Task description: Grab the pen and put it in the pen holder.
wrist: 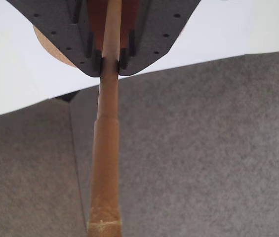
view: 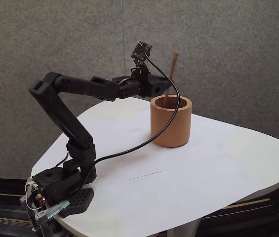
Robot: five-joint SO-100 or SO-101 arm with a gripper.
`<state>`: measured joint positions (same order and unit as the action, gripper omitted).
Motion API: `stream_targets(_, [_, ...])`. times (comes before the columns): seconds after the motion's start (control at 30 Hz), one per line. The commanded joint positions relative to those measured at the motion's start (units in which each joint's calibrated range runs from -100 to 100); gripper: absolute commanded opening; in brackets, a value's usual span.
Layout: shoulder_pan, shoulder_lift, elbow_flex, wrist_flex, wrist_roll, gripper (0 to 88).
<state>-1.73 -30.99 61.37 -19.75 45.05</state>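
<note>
The gripper (wrist: 110,63) is pinched tight on the pen (wrist: 105,163), its black fingertips meeting around the shaft in the wrist view. In the fixed view the pen (view: 171,74) stands nearly upright, its lower end inside the pen holder (view: 171,126), beside the rim nearest the arm. The holder sits toward the back of the table (view: 238,168), with bare white surface in front and the far edge close behind.

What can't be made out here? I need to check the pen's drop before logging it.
- Lower end of the pen: fixed view, hidden by the pen holder wall and the arm.
- Pincer tips: fixed view, blocked by the arm's own body.
- Pen holder's inside: wrist view, covered by the pincer and cut off by the top edge.
</note>
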Motion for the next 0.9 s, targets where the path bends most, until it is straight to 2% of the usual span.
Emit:
stream_targets(0.0, [0.3,3.8,-5.6,-0.9,-0.2,0.7])
stream_targets(0.17, [0.2,9.0,-12.2,-0.4,-0.2,0.7])
stream_targets(0.87, [0.2,12.6,-11.6,-0.2,0.2,0.9])
